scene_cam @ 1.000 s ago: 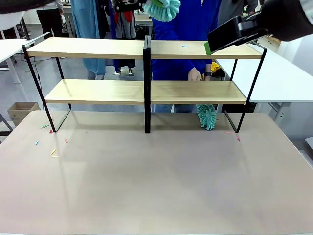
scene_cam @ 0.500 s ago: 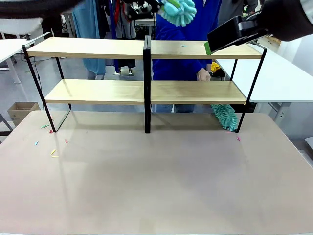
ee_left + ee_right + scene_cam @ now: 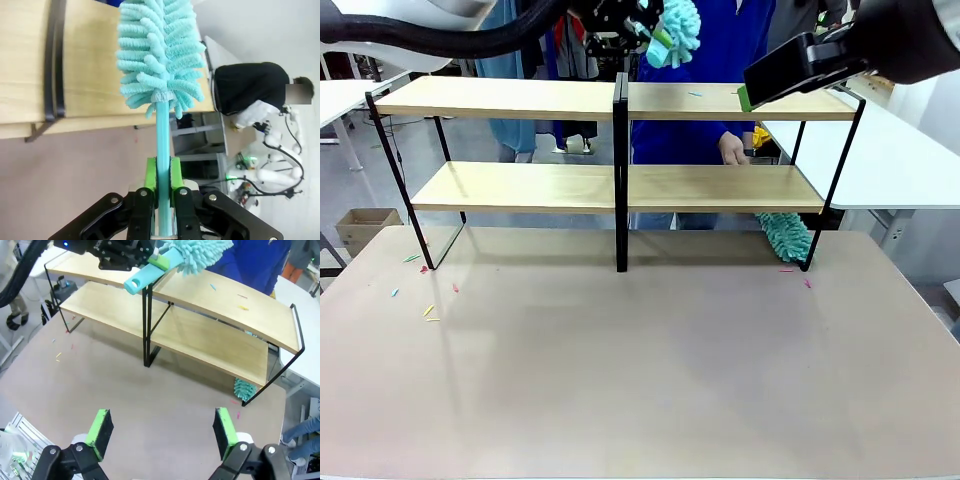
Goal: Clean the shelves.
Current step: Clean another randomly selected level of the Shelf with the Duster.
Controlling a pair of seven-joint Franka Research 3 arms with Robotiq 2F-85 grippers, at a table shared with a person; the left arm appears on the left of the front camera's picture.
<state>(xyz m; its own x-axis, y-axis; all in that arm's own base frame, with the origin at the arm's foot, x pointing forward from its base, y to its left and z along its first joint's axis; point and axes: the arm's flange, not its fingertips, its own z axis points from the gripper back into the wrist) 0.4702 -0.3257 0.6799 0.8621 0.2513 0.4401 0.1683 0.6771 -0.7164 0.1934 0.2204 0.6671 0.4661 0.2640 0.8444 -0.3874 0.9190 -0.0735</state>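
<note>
So the shelves stand along the far edge of the table, a wide two-tier rack of light wooden boards in a thin black frame with a black centre post. The left gripper is clamped tight on the teal handle of a fluffy turquoise duster, holding it up over the top board near the centre post. The right gripper hangs high above the table with its green pads spread wide, nothing in it. The duster looks super light and floppy at the head, stiff only in the plastic handle, so low on the handle is probably the right spot to hold. A few bits of coloured litter sit on the top board's right half. A person's hand works a second duster by the rack's right end.
</note>
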